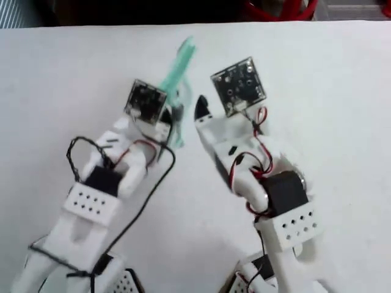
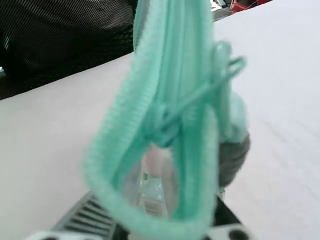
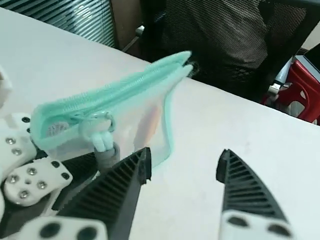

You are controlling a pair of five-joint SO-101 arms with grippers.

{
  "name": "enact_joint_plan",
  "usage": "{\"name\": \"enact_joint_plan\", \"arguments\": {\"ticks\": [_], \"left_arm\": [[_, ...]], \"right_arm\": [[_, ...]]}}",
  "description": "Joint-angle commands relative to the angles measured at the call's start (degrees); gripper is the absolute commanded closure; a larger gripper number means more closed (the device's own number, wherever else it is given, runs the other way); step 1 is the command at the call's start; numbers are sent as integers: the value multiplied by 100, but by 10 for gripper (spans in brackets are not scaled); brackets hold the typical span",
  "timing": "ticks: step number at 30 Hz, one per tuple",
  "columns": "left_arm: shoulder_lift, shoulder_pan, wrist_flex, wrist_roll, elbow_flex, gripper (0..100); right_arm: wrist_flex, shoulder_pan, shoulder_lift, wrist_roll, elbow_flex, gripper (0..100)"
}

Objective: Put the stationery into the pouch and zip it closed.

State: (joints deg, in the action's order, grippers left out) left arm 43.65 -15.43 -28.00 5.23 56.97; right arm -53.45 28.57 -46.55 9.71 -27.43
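Our left gripper [image 1: 171,124] pinches the lower end of the mint-green fabric pouch with a translucent plastic side [image 1: 177,72], which stands on end just above the centre of the high view. Our right gripper [image 3: 182,175] hangs spread wide just beside it, holding nothing. We judge the pouch light, soft and floppy, with its ribbed zip edge the firmest place to take hold, while the small looped zip pull [image 3: 100,131] looks slick and needs a fine pinch.
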Motion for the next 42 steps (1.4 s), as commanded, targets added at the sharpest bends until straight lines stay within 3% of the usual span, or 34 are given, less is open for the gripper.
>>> {"name": "enact_joint_plan", "arguments": {"ticks": [1,18,25,29,37,42], "left_arm": [[462,-198,-255,26,457,977],[268,-48,-193,9,712,977],[268,-57,-695,9,721,977],[268,-48,-941,9,721,977],[268,-215,-976,9,818,977],[268,-444,-774,18,1011,977]], "right_arm": [[-110,453,-242,-44,-105,783],[207,1112,-567,-316,-519,783],[-242,1121,-664,1653,-316,783],[-567,1086,-637,2347,167,783],[-567,1587,-620,2901,404,786],[-514,1525,119,2971,659,787]]}}
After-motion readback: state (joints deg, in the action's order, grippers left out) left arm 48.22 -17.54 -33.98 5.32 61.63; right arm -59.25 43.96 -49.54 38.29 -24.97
